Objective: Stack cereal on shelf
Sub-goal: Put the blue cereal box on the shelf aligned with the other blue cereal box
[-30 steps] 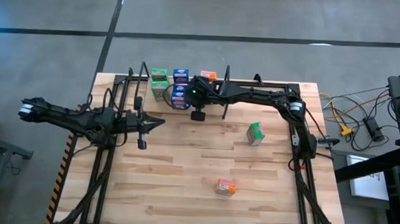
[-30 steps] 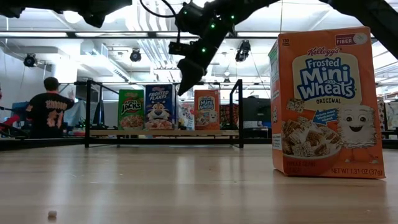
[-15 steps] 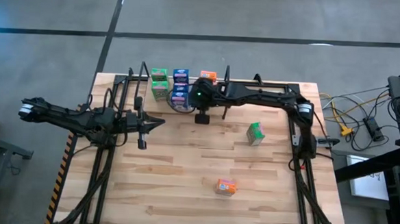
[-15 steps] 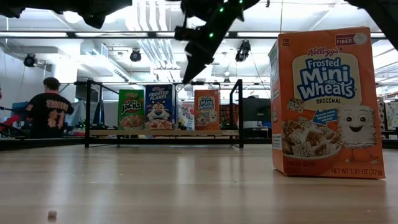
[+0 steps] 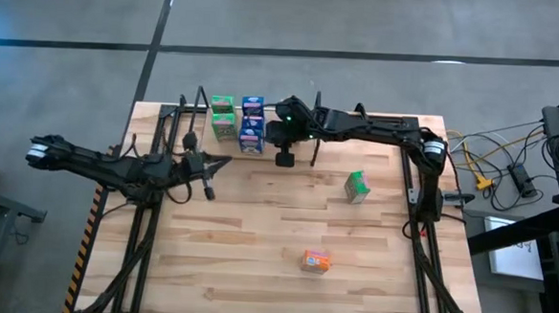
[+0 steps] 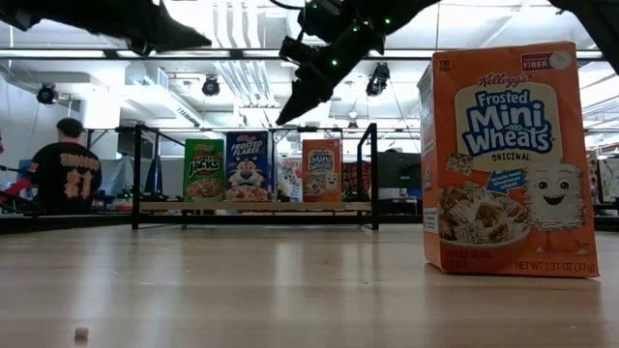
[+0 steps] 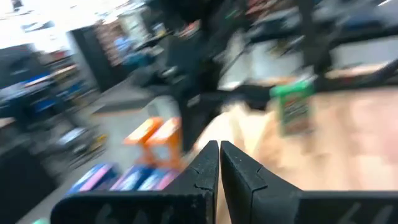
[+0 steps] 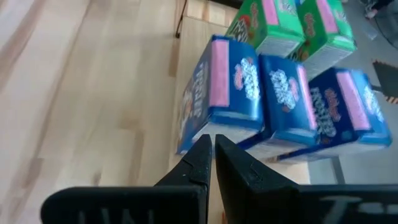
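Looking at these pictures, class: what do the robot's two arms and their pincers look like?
Both arms are dark, slim and jointed, with black cables looped along them. The left pincer has two tapered black fingers on a black crossbar, and the right pincer is built the same. Small green lights glow on the right arm's wrist.

Table (image 5: 256,232): light wood planks, smooth, faint sheen in the low view.
Orange box (image 6: 510,159): printed cardboard, slightly glossy.
Blue boxes (image 8: 280,106): printed card, smooth, pink tops.
Shelf (image 6: 253,206): pale wood strip, thin black metal uprights.
Right gripper (image 8: 210,163): matt black fingers.
Floor beyond table (image 5: 363,27): grey, smooth.
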### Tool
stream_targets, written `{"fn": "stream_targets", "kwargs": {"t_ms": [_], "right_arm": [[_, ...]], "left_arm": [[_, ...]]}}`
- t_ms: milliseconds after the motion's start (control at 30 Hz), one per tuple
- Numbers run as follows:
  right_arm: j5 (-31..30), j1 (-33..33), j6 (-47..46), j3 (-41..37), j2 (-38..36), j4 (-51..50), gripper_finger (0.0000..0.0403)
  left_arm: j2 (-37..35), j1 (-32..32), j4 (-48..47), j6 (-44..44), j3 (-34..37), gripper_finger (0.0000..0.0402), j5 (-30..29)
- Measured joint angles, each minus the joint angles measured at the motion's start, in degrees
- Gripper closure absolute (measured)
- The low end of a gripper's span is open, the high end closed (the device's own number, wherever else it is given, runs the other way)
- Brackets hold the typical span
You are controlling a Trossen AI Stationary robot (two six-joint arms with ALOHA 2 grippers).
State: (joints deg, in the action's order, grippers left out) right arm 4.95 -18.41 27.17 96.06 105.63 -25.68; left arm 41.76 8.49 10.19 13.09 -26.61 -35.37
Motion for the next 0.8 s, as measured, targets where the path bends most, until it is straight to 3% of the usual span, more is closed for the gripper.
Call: {"fn": "stream_targets", "kwargs": {"t_ms": [100, 367, 800], "right_arm": [[0.0, 0.0, -1.0, -3.9, -2.3, 3.0, 0.0391], [0.1, 2.3, -4.1, -16.5, -10.9, 13.7, 0.0391], [0.0, 4.7, -5.7, -33.0, -21.4, 28.9, 0.039]], "left_arm": [[1.0, -2.6, -2.1, 1.1, 0.0, 0.0401, -2.6], [5.5, -12.6, -10.4, 0.8, 0.0, 0.0401, 1.4], [17.0, -17.5, -5.5, -0.5, 0.0, 0.0401, -1.0]]}}
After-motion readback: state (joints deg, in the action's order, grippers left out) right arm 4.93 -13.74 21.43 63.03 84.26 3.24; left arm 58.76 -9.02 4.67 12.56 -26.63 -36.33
